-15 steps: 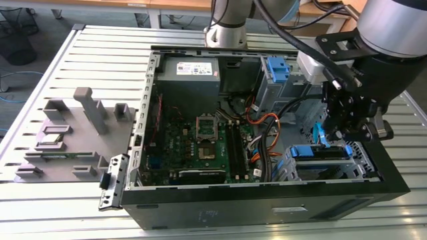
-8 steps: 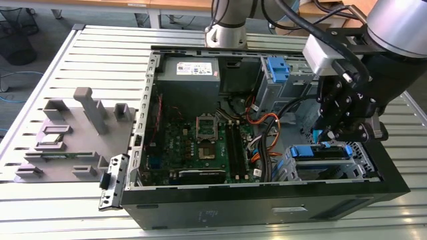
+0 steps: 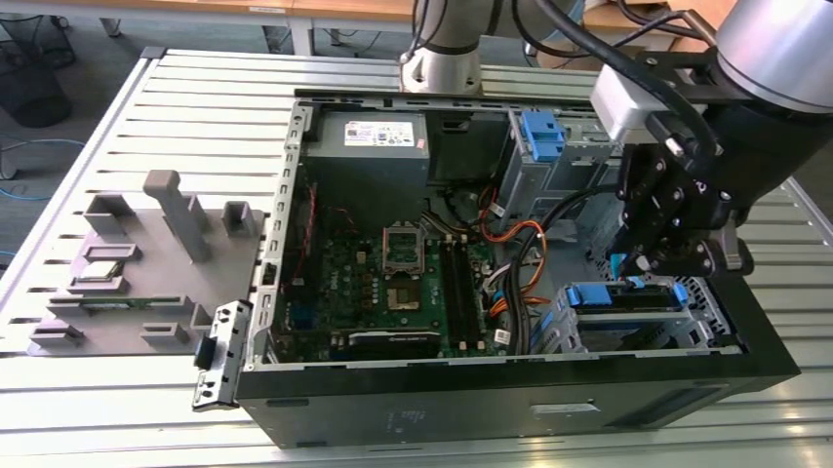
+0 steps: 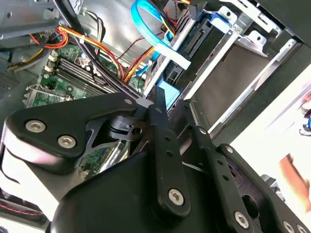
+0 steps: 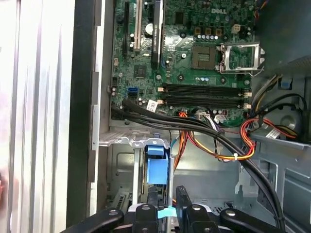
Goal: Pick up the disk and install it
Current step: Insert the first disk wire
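The disk [image 3: 625, 295], a drive in a bright blue carrier, sits in the metal drive cage [image 3: 709, 312] at the front corner of the open computer case, on the exterior view's right. My gripper [image 3: 647, 265] hangs directly over it. In the first wrist view the disk [image 5: 156, 171] stands edge-on inside the cage [image 5: 121, 141], and my gripper [image 5: 166, 201] has a blue strip of the carrier between its two black fingers. In the second wrist view the gripper [image 4: 177, 114] has one finger lying against the carrier's blue end [image 4: 170, 93].
Black, orange and blue cables [image 3: 514, 253] run close beside the cage. The motherboard [image 3: 404, 273] fills the case floor, with a grey power supply [image 3: 371, 136] and a blue bracket [image 3: 540, 132] at the back. A grey fixture [image 3: 131, 263] sits on the slotted table.
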`<state>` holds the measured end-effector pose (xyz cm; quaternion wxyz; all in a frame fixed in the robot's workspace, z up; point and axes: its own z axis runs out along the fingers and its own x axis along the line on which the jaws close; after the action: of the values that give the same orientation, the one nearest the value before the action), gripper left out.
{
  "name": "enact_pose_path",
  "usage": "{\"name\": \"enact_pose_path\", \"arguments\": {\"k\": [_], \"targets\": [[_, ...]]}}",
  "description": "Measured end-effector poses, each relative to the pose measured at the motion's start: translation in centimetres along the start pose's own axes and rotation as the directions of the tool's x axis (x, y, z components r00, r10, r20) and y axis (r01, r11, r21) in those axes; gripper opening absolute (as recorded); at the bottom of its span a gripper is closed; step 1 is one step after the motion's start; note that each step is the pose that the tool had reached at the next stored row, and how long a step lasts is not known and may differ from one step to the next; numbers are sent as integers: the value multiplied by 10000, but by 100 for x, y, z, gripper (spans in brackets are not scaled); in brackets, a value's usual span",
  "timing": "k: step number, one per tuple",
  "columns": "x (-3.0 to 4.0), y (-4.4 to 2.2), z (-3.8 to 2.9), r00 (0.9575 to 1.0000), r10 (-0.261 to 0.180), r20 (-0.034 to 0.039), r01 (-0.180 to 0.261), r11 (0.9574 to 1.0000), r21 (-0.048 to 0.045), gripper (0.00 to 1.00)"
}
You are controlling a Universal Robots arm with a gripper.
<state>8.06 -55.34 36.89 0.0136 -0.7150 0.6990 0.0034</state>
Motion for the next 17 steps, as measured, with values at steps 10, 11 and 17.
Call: {"name": "enact_pose_path", "arguments": {"k": [10,11,17], "targets": [[1,-17,12,9921,1258,-15,-1257,9921,32,30],[1,-28,15,9914,1305,-14,-1305,9914,33,30],[3,-133,19,9908,1353,-16,-1352,9908,34,30]]}}
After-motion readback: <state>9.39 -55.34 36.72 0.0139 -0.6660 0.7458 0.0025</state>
